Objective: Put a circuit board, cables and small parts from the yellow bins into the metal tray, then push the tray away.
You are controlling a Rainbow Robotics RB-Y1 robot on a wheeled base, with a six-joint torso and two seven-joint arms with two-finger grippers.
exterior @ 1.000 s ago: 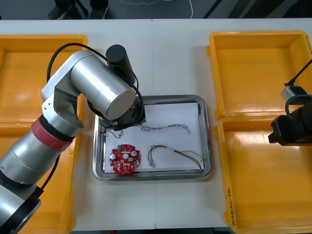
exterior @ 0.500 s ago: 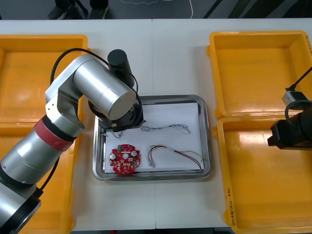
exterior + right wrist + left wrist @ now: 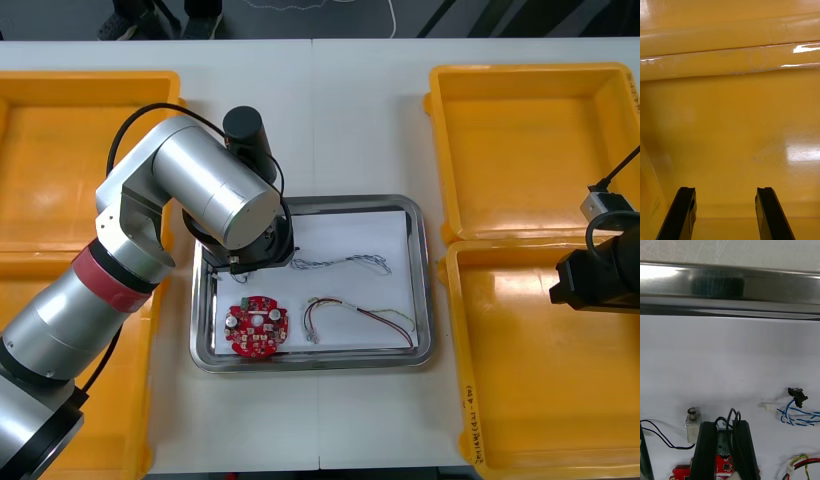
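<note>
The metal tray (image 3: 425, 290), white inside, lies mid-table. It holds a round red circuit board (image 3: 256, 326), a blue and white cable (image 3: 340, 262) and a red and yellow cable (image 3: 360, 318). My left arm (image 3: 215, 190) hangs over the tray's far left corner. In the left wrist view my left gripper (image 3: 725, 423) is shut on a small metal part with a looped black lead (image 3: 731, 416), low over the white floor. A small metal part (image 3: 691, 425) with a black lead lies just beside one finger. My right gripper (image 3: 725, 191) stands open over the bare floor of the near right yellow bin (image 3: 540, 370).
Yellow bins flank the tray: far left (image 3: 60, 160), near left (image 3: 130, 400), far right (image 3: 530, 140). The tray's shiny far rim (image 3: 730, 285) runs close ahead of the left fingers. The blue and white cable's black plug (image 3: 796, 394) lies off to one side.
My left arm has drifted slightly toward the near side with the small metal part. The right arm has stayed over the near right bin.
</note>
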